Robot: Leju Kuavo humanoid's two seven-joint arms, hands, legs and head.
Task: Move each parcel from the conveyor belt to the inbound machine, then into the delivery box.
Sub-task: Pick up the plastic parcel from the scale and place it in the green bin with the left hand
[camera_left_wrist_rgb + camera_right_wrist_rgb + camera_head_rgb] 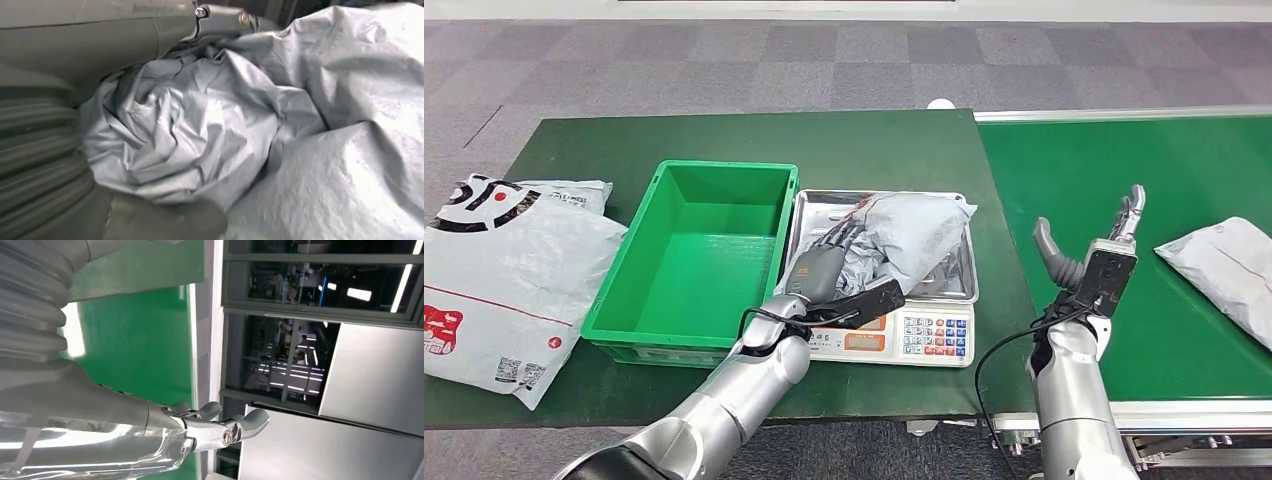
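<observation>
A crumpled grey parcel (911, 235) lies in the steel tray of the scale (924, 335), which sits on the dark green surface just right of the box (694, 255). Its plastic skin is heavily creased, bunched up at its near left end and smoother toward the far right corner, which reaches the tray's edge. The scale has a white front with coloured keys. The box is a bright green open crate, upright and with nothing inside, touching or nearly touching the scale. A second parcel (1229, 270), pale grey and flat, lies on the green belt (1074, 170) at the right edge, partly cut off.
</observation>
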